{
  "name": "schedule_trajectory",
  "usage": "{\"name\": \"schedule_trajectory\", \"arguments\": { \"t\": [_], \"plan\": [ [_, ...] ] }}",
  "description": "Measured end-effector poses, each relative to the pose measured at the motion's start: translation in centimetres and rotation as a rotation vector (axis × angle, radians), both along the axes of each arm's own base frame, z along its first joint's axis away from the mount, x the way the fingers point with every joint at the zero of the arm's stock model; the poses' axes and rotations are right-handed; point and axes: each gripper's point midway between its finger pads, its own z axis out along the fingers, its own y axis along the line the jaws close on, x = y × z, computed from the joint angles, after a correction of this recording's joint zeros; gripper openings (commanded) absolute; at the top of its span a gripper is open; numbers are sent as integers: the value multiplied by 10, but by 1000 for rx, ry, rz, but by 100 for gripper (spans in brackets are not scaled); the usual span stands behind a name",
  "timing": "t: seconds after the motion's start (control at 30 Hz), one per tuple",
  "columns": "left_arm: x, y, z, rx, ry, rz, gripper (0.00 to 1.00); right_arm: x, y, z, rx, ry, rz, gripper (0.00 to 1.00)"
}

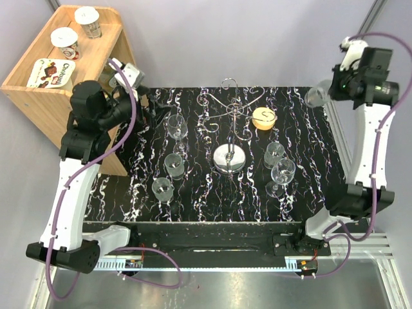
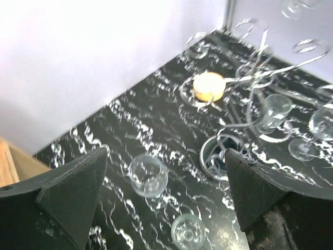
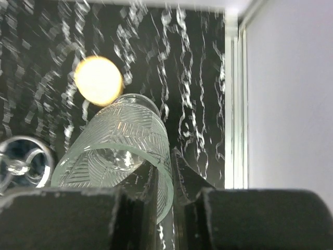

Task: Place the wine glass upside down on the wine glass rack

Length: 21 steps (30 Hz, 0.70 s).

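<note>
My right gripper [image 3: 165, 161] is shut on the rim of a wine glass [image 3: 117, 146] with a cut-pattern bowl, one finger inside and one outside. The bowl hides its stem. In the top view this wine glass [image 1: 315, 95] hangs in the air over the table's far right corner, at the right gripper [image 1: 329, 91]. The chrome wine glass rack [image 1: 230, 109] stands mid-table on its round mirror base [image 1: 230, 156], left of the held glass. No glass hangs on its arms [image 2: 260, 73]. My left gripper [image 2: 165, 156] is open and empty, high over the table's far left.
Several other clear glasses stand on the black marbled table [image 1: 199, 206]: three on the left [image 1: 177, 125] [image 1: 174, 164] [image 1: 162, 188], two on the right [image 1: 274, 153] [image 1: 283, 170]. A yellow disc [image 1: 264, 118] lies beside the rack. A wooden shelf [image 1: 38, 90] with yogurt cups stands at far left.
</note>
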Motion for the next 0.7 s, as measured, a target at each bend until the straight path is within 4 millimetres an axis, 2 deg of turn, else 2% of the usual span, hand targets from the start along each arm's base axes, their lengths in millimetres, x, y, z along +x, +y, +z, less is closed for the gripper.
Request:
{"name": "schedule_trajectory", "arguments": {
  "t": [0.1, 0.2, 0.27, 0.33, 0.43, 0.47, 0.57, 0.7],
  "plan": [
    [-8, -19, 34, -31, -54, -82, 99, -13, 16, 73, 25, -152, 47, 0],
    [-19, -43, 61, -57, -96, -177, 99, -34, 40, 134, 66, -281, 130, 0],
    [-23, -57, 72, -65, -112, -226, 99, -48, 58, 164, 98, -350, 204, 0],
    [-26, -72, 82, -70, -128, -271, 99, -59, 78, 182, 133, -394, 285, 0],
    [-31, -100, 92, -69, -150, -348, 99, -70, 115, 185, 193, -388, 419, 0],
    [-31, -110, 96, -68, -159, -372, 99, -71, 133, 179, 221, -364, 478, 0],
    [-30, -135, 99, -54, -184, -427, 99, -73, 172, 161, 302, -281, 606, 0],
    [-21, -162, 87, -5, -209, -483, 99, -70, 203, 145, 403, -203, 716, 0]
  ]
}}
